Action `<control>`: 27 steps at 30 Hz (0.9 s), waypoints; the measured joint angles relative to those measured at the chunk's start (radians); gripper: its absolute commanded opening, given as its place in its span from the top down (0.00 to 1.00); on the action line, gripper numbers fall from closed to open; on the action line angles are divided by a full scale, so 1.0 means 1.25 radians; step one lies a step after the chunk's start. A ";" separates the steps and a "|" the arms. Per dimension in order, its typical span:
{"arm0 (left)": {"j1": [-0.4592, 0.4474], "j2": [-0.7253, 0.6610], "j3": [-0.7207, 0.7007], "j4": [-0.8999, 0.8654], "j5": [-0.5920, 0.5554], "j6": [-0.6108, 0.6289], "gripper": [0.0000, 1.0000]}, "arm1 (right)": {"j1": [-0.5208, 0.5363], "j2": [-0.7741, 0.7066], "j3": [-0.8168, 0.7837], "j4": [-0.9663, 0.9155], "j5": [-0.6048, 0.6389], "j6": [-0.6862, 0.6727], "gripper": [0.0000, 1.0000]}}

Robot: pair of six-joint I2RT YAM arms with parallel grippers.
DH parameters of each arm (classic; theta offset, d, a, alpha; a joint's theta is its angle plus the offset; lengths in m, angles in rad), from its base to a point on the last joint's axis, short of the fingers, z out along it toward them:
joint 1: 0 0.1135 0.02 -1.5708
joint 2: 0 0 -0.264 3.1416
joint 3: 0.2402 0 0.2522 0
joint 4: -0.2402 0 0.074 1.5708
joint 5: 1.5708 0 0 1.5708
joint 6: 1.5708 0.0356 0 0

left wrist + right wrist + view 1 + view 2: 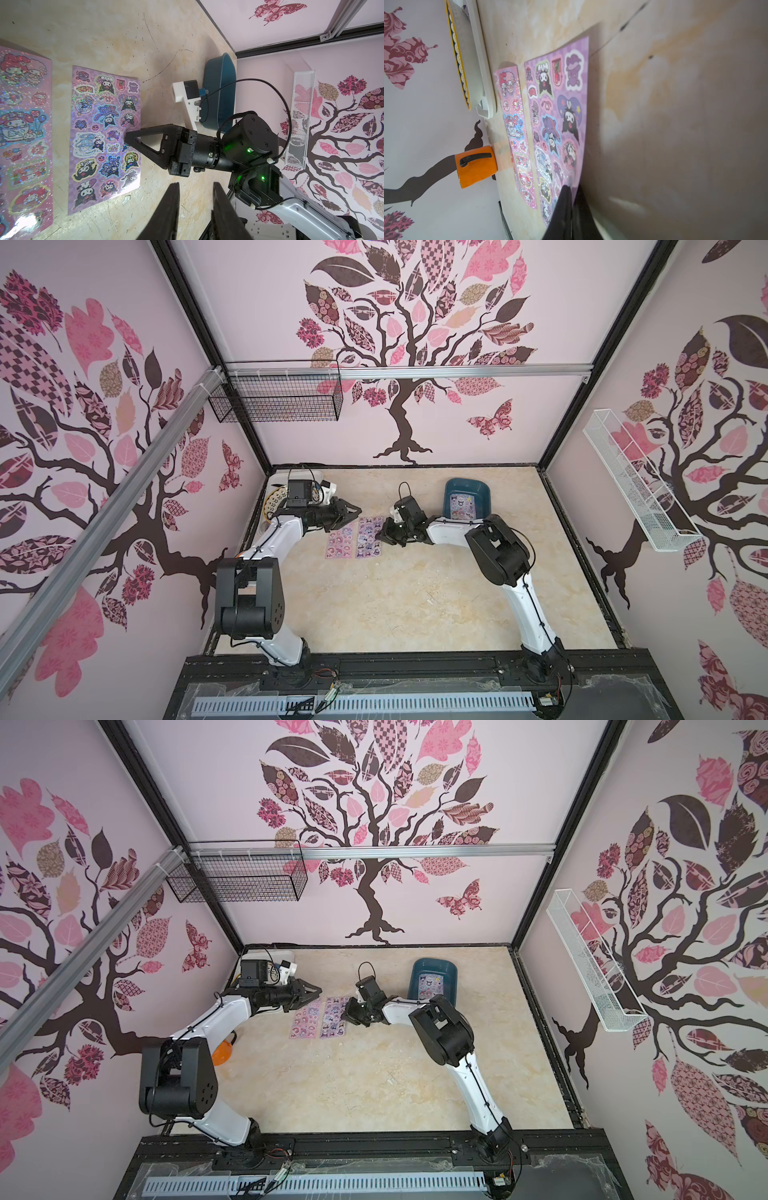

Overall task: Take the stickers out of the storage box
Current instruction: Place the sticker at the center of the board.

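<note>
Stickers (464,506) lie inside the dark teal storage box (457,485), which sits on the beige marbled tabletop (415,593), right of centre and toward the back wall in both top views. Two more sheets lie outside it at the centre of the frame: a purple sticker sheet (369,537) and, just to its left without touching, a pink sticker sheet (340,540). Both are face up with their long sides parallel. Right gripper (381,536) meets the right-hand long edge of the purple sheet, fingers clenched on that edge. In the right wrist view the pinched edge stands slightly off the table and casts a shadow, while the opposite edge rests on the surface. Left gripper (353,512) hangs near the far ends of the two sheets, jaws parted and holding nothing. An orange cup (475,166) and a white tray (485,62), which carries a plate (460,62) with a yellow-patterned rim, sit on the table by the left wall.
</note>
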 measured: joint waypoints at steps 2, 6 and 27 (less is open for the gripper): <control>0.000 0.000 0.000 -0.001 -0.001 0.000 0.68 | 0.000 0.000 0.000 0.000 -0.002 0.000 0.88; 0.000 0.000 0.000 -0.001 -0.001 0.000 0.68 | 0.000 0.000 0.000 0.002 -0.006 0.000 0.82; -0.013 0.000 0.000 -0.009 -0.016 0.007 0.68 | 0.005 -0.038 0.034 -0.113 0.070 -0.106 0.44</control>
